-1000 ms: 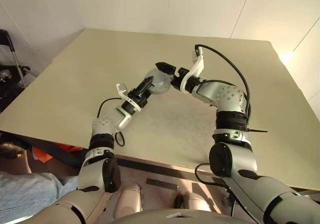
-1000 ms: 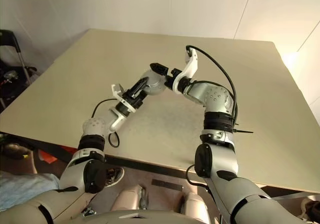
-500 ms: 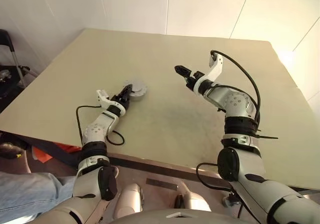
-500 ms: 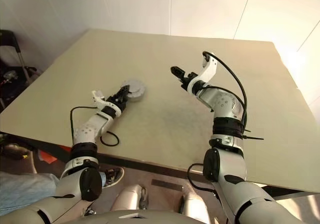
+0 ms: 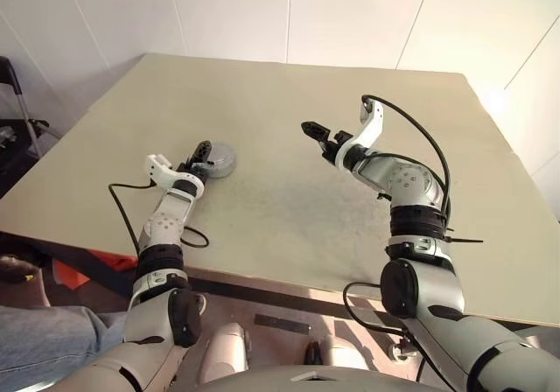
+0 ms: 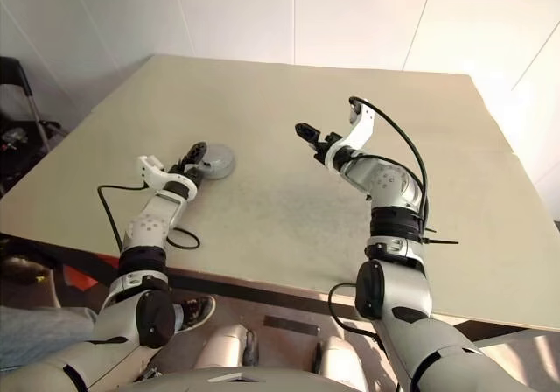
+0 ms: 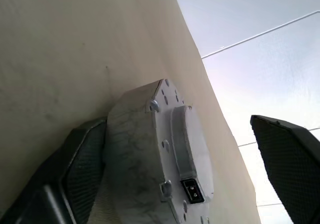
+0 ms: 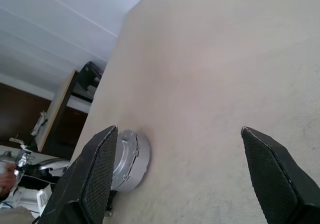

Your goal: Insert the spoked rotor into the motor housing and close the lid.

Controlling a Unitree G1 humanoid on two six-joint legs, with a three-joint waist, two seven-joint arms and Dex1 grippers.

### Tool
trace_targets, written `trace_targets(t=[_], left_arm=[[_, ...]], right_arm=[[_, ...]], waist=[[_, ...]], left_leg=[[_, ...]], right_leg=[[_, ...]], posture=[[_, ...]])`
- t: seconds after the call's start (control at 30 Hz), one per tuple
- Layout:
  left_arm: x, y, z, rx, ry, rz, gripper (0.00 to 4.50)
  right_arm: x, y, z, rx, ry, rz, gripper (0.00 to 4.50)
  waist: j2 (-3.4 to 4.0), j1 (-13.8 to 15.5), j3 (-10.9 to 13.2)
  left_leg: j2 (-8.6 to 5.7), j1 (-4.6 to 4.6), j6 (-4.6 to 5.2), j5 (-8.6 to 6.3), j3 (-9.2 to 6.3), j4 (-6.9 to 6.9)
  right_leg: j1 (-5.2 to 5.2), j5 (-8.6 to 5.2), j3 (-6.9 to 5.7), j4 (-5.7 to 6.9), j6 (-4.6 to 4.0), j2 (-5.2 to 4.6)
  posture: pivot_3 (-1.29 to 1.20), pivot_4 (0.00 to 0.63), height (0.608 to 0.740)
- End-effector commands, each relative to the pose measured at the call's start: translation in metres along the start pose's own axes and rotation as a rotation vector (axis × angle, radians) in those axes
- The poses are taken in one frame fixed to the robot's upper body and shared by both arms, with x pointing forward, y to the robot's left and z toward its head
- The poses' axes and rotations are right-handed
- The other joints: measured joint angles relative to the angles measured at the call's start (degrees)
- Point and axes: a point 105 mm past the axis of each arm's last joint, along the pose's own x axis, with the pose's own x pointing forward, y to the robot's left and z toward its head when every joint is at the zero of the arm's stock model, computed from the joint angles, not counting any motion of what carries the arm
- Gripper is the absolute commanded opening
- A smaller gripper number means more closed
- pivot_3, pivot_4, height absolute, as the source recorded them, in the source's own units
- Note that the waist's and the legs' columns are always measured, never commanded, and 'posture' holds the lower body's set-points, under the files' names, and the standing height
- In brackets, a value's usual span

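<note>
Left eye view: beige table, white panelled walls. Motor housing at 9 o'clock, lid on. Left gripper fingers apart; right gripper fingers apart, empty.

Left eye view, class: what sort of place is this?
Probably an indoor robot test room: a bare beige table against white panelled walls, bearing one closed motor housing beside the robot's left pincer.

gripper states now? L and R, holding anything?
Left gripper: jaws open, straddling the closed motor housing on the table, one finger against its side, not gripping.
Right gripper: jaws open, empty, above the table.
</note>
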Motion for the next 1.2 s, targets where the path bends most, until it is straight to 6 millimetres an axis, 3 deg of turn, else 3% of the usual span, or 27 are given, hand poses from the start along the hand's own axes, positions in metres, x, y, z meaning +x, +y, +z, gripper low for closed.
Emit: trace_targets(t=[0.03, 0.17, 0.3, 0.4, 0.5, 0.57, 0.8, 1.2], left_arm=[[0.0, -0.007, 0.046, 0.063, -0.151, -0.02, 4.49], [0.002, -0.018, 0.055, 0.158, -0.17, -0.072, 4.49], [0.001, -0.045, 0.046, 0.317, -0.171, -0.229, 4.49], [-0.002, -0.065, 0.031, 0.398, -0.128, -0.355, 4.49], [-0.008, -0.087, 0.007, 0.476, -0.015, -0.489, 4.49], [-0.011, -0.096, -0.01, 0.554, 0.062, -0.554, 4.49], [-0.031, -0.092, -0.076, 0.862, 0.353, -0.724, 4.49], [-0.034, -0.089, -0.09, 0.916, 0.423, -0.765, 4.49]], right_arm=[[0.002, 0.012, 0.019, -0.045, -0.038, 0.036, 4.44], [0.0, 0.014, 0.027, -0.146, -0.083, 0.05, 4.44], [-0.016, 0.015, 0.038, -0.513, -0.195, 0.062, 4.44], [-0.034, 0.012, 0.032, -0.731, -0.174, 0.141, 4.44], [-0.06, 0.013, 0.032, -0.751, -0.117, 0.277, 4.44], [-0.07, 0.006, 0.034, -0.832, -0.084, 0.277, 4.44], [-0.091, -0.049, 0.02, -1.083, 0.15, 0.168, 4.44], [-0.093, -0.066, 0.028, -1.103, 0.15, 0.102, 4.44]], waist=[[-0.01, 0.0, 0.0], [-0.01, 0.4, 0.0], [-0.06, 1.4, 0.0], [-0.15, 2.1, 0.0], [-0.17, 2.2, 0.1], [-0.17, 2.1, 0.1], [-0.17, 1.6, 0.1], [-0.12, 1.5, 0.0]], left_leg=[[0.02, 0.0, -0.01, 0.01, 0.0, 0.0], [0.06, -0.02, -0.03, 0.01, -0.02, 0.0], [0.04, -0.1, 0.02, -0.02, -0.03, 0.09], [0.05, -0.19, 0.07, -0.05, -0.05, 0.21], [0.05, -0.17, 0.13, -0.09, -0.05, 0.3], [0.06, -0.09, 0.16, -0.11, -0.05, 0.34], [0.1, 0.88, 0.21, -0.15, -0.03, 0.32], [0.12, 0.77, 0.53, -0.27, -0.03, 0.4]], right_leg=[[0.0, 0.0, 0.0, 0.0, -0.01, 0.03], [0.0, 0.01, -0.01, -0.02, -0.01, 0.08], [0.02, 0.02, -0.02, -0.06, 0.01, 0.06], [0.03, 0.08, -0.02, -0.08, 0.11, 0.06], [0.11, 0.11, -0.01, -0.09, 0.16, 0.05], [0.18, 0.1, 0.0, -0.06, 0.14, 0.06], [1.2, -0.08, 0.01, -0.23, -0.1, 0.07], [1.07, -0.05, -0.01, -0.14, -0.19, 0.08]], posture=[[0.0, 0.0, 0.74], [0.0, 0.0, 0.74], [0.0, 0.0, 0.74], [0.0, 0.0, 0.74], [0.0, 0.0, 0.74], [0.0, 0.0, 0.74], [0.0, 0.0, 0.74], [0.0, 0.0, 0.74]])
